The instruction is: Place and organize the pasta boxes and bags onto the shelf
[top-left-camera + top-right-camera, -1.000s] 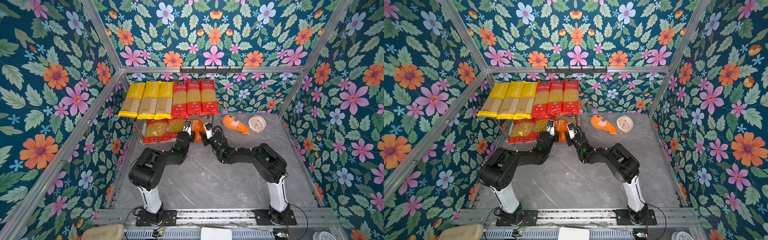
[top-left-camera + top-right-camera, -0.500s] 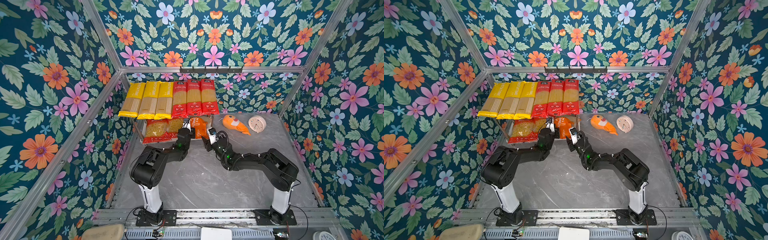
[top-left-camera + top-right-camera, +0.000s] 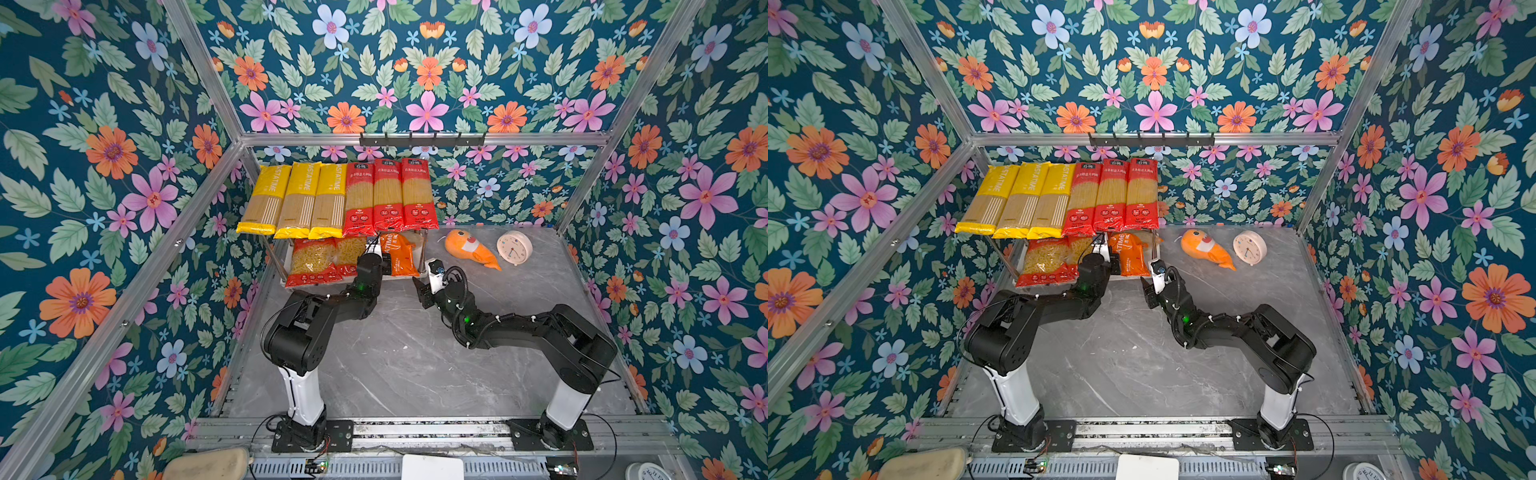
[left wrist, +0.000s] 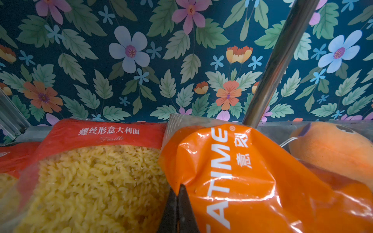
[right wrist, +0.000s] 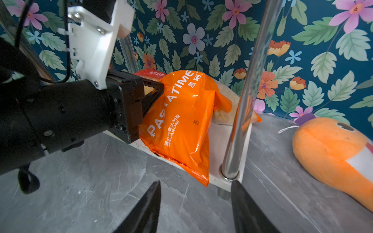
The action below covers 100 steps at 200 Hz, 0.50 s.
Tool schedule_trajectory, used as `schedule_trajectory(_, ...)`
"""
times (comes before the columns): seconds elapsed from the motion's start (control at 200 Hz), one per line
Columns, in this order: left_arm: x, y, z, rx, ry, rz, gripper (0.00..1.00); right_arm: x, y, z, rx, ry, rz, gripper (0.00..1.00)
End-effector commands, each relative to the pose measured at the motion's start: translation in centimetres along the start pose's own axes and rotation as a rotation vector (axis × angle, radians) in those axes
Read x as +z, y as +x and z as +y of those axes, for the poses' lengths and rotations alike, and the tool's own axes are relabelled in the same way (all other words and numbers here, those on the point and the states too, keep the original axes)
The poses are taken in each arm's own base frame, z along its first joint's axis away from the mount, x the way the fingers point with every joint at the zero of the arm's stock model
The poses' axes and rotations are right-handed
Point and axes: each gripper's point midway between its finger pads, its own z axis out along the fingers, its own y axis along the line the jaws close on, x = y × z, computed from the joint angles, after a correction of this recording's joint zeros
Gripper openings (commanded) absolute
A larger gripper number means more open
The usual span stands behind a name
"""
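Observation:
The shelf (image 5: 217, 155) stands at the back left. Three yellow spaghetti packs (image 3: 297, 199) and three red ones (image 3: 388, 195) lie side by side on its upper board. Two red short-pasta bags (image 3: 313, 262) (image 4: 96, 171) lie on the lower board. The orange PASTATIME bag (image 3: 401, 259) (image 3: 1131, 259) (image 5: 185, 121) lies at that board's right end, its corner overhanging the front edge. My left gripper (image 3: 385, 263) (image 4: 177, 190) (image 5: 161, 88) is shut, tips pinching the bag's left edge. My right gripper (image 3: 419, 286) (image 5: 196, 182) hangs open and empty over the table, in front of the shelf's front right post.
An orange plush fish (image 3: 471, 251) (image 5: 333, 151) and a round clock (image 3: 514, 248) lie on the table right of the shelf. The chrome post (image 5: 242, 113) stands just right of the orange bag. A black hook rail (image 3: 422, 139) runs along the back wall.
The right gripper has let go of the orange bag and drawn back from the shelf. The bag now rests on the lower board, with the shut left gripper still holding its left edge.

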Motion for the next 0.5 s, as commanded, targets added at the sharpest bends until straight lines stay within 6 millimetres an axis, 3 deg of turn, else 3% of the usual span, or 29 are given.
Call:
schedule_trajectory(0.0, 0.4, -0.6, -0.1, 0.007, -0.001, -0.019, 0.0, -0.5, -0.8, -0.1, 0.026, -0.003, -0.004, 0.56)
schedule_trajectory(0.125, 0.8, -1.3, -0.2, -0.017, -0.004, -0.033, 0.0, -1.6, -1.1, -0.9, 0.046, 0.012, 0.006, 0.56)
schedule_trajectory(0.16, 0.8, -1.6, -0.3, -0.03, -0.002, -0.04, 0.0, -1.8, -0.3, -1.4, 0.064, 0.021, 0.027, 0.56)
schedule_trajectory(0.175, 0.9, -1.6, -0.3, -0.035, -0.002, -0.04, 0.0, -2.3, -1.4, -1.6, 0.079, 0.022, 0.005, 0.56)
schedule_trajectory(0.21, 1.0, -1.7, -0.5, -0.046, 0.003, -0.039, 0.0, -2.7, -1.3, -2.1, 0.105, 0.029, 0.01, 0.56)
schedule_trajectory(0.385, 1.3, 1.3, -1.8, -0.028, 0.029, 0.034, 0.0, -4.5, -0.7, -3.5, 0.147, 0.062, 0.033, 0.56)
schedule_trajectory(0.435, 0.8, 1.5, -1.7, -0.041, 0.035, 0.044, 0.0, -4.9, -0.6, -3.7, 0.153, 0.069, 0.039, 0.56)
schedule_trajectory(0.495, -0.1, 0.9, -1.5, -0.051, 0.041, 0.038, 0.08, -5.5, -0.5, -4.2, 0.166, 0.077, 0.046, 0.56)
